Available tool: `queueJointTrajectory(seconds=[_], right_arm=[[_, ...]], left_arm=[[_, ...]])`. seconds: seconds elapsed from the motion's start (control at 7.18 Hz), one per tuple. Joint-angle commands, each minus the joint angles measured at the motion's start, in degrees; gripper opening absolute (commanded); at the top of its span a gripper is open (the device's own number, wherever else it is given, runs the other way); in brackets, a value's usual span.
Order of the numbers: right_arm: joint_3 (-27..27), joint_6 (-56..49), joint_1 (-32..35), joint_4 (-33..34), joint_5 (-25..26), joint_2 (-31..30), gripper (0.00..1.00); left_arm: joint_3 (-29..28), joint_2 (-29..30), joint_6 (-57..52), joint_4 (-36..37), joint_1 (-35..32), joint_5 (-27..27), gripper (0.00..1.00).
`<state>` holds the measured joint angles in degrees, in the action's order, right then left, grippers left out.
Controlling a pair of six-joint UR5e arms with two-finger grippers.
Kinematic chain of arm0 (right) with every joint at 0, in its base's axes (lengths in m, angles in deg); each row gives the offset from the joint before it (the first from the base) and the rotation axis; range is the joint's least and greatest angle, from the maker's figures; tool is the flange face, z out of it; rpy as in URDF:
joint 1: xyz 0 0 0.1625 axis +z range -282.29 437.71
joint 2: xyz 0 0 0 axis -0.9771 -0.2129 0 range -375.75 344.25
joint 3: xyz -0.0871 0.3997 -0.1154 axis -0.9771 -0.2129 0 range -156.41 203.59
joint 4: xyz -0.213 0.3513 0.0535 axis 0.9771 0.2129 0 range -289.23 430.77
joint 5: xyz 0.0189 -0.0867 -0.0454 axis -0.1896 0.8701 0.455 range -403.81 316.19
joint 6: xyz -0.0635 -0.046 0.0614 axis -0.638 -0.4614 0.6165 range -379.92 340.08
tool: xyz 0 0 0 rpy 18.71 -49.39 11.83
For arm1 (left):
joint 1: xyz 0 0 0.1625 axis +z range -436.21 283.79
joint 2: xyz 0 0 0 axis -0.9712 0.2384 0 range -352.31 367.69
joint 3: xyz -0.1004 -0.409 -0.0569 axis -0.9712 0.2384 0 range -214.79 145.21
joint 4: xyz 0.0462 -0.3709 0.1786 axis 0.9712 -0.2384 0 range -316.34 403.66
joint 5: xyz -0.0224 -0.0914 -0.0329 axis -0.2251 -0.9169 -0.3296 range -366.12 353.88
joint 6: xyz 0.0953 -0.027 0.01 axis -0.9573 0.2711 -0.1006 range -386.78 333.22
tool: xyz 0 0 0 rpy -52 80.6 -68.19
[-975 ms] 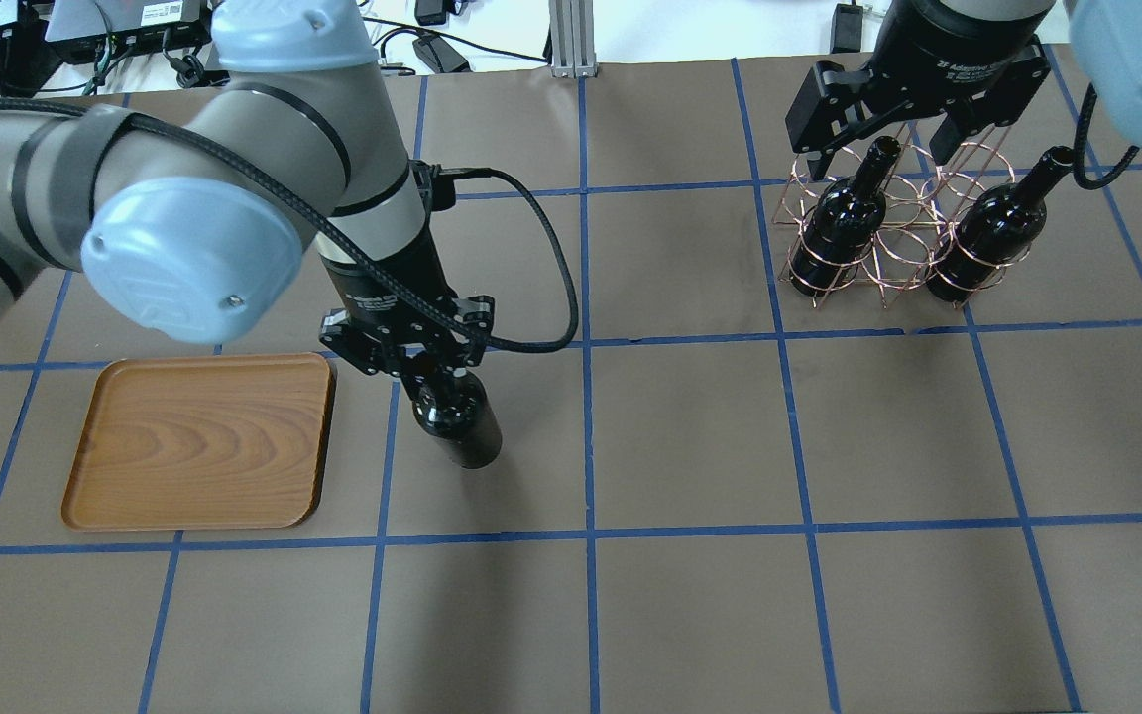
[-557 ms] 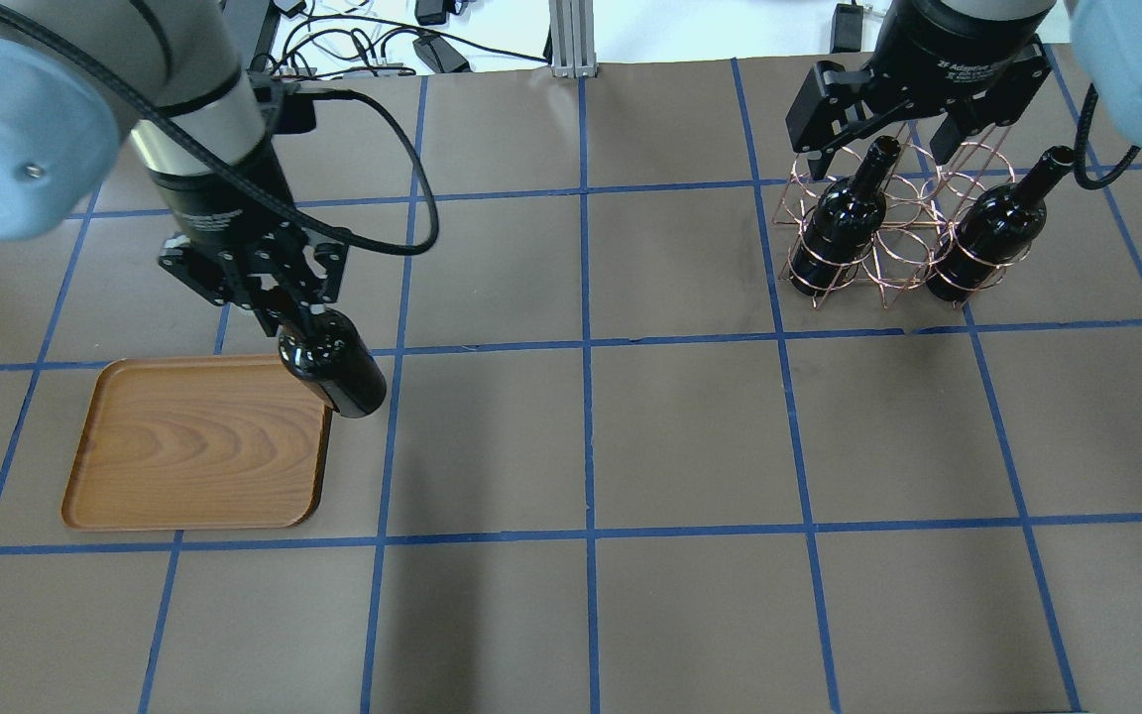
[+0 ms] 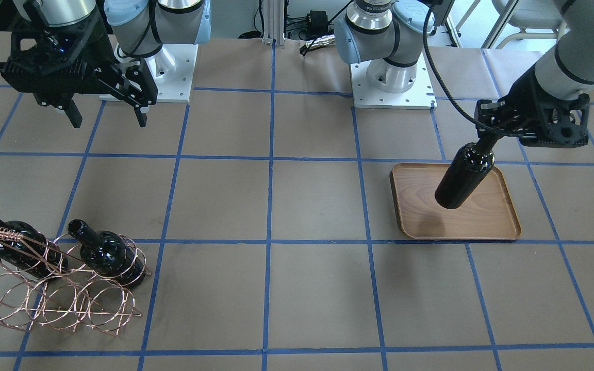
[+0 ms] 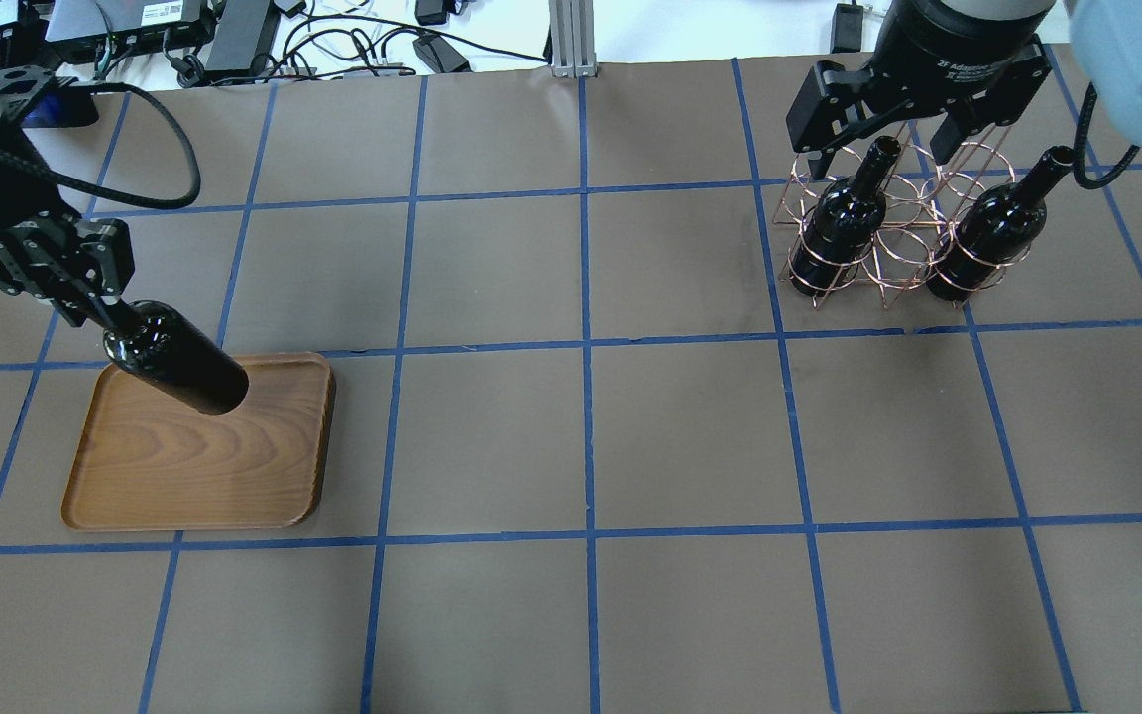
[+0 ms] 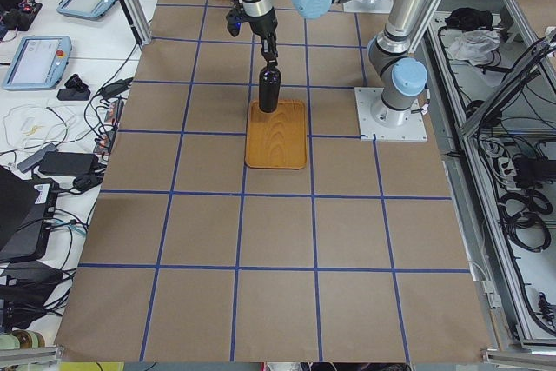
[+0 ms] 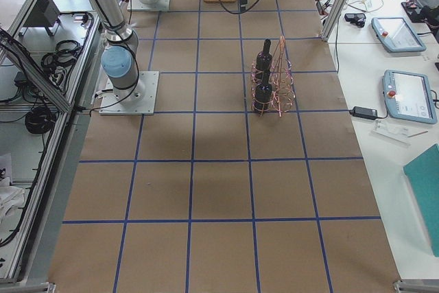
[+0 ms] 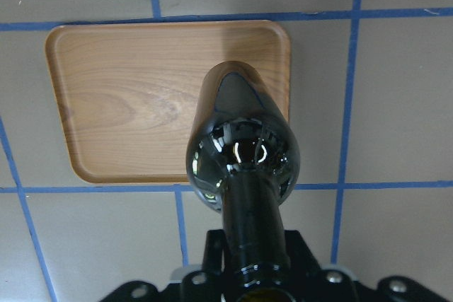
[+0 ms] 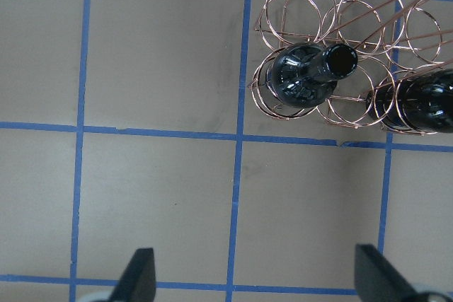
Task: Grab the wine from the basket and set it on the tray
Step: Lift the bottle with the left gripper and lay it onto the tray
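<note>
Wine [image 4: 174, 362] hangs base-down over the tray [image 4: 194, 466], clear of the wood: glossy near-black glass, label-free, its narrow neck pinched in your left gripper [image 4: 95, 309]. A moment ago it hung off the tray's inner far corner; now it's swung in above the grained, round-cornered board. Right gripper [image 3: 109, 122] stays spread wide above the copper wire-loop basket [image 4: 903, 248], two bottles [image 4: 844, 223] still racked there.

Arms: 2, silver-grey tubes, black bands, pale-blue joint caps [image 4: 1136, 50], 1 small screw seen on a cap | bases: white square plates [image 3: 415, 100], small dark screws | left gripper [image 4: 93, 305]: black, thick black cable [image 4: 179, 159] at wrist | right gripper [image 3: 109, 121]: black, 2 fingers, white "2F Adaptive" lettering on collar
</note>
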<state>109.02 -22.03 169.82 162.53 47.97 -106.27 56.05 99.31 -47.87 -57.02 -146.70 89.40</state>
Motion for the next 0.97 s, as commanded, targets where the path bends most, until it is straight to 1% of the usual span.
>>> queueJointTrajectory(seconds=[0.0, 0.14, 0.42, 0.56, 0.7, 0.84], right_arm=[[0.00, 0.00, 0.00, 0.00, -0.02, 0.00, 1.00], [0.00, 0.00, 0.00, 0.00, -0.02, 0.00, 1.00], [0.00, 0.00, 0.00, -0.09, -0.02, 0.00, 1.00], [0.00, 0.09, 0.00, 0.00, -0.02, 0.00, 1.00], [0.00, 0.78, 0.00, 0.00, -0.02, 0.08, 1.00], [0.00, 3.31, -0.09, -0.09, -0.02, 0.00, 1.00]], left_arm=[[3.80, 0.83, -5.80, 3.53, 3.43, 0.20, 0.00], [4.78, 1.19, -6.50, 5.12, 4.73, 0.20, 0.00], [4.97, 2.76, -8.18, 5.31, 7.20, 0.29, 0.00], [5.23, 3.56, -8.01, 5.40, 7.21, 0.12, 0.00], [5.23, 4.09, -8.09, 5.66, 7.21, 0.11, 0.44], [4.88, 4.44, -7.48, 5.93, 7.21, 0.03, 0.99]])
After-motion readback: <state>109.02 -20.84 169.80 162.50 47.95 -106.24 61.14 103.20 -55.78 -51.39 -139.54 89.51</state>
